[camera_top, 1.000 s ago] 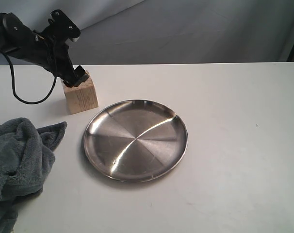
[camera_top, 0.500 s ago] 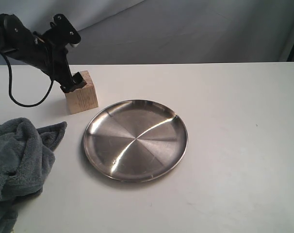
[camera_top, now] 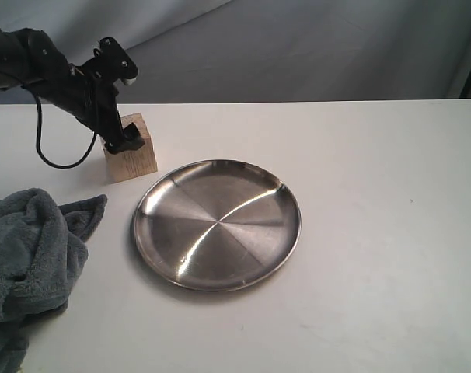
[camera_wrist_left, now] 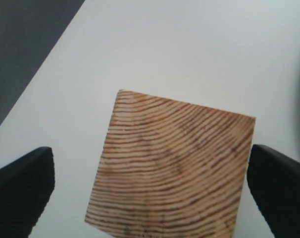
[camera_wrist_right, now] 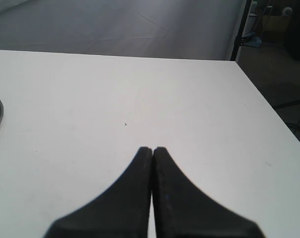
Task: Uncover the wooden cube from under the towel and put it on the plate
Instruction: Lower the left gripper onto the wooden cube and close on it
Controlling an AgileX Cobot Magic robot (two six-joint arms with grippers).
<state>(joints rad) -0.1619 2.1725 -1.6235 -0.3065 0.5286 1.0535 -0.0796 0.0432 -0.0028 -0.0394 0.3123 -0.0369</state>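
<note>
Plainly the wooden cube (camera_top: 134,159) looks light, stiff and dry, and its flat grained faces suit a squeeze across two opposite sides. It sits on the table (camera_top: 375,233) at ten o'clock from the plate (camera_top: 218,225), clear of the towel (camera_top: 29,256). The left claw (camera_wrist_left: 150,163) is spread, straddling the cube from above; the right claw (camera_wrist_right: 153,153) is clenched and empty.

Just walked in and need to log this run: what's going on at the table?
The left hand is poised over the wooden cube, open, with a finger on either side and not closed on it. The cube stands on the table beside the plate, which holds nothing. The towel lies crumpled off to the side, so the cube is already uncovered. The right hand is shut over bare table, handling nothing.
</note>
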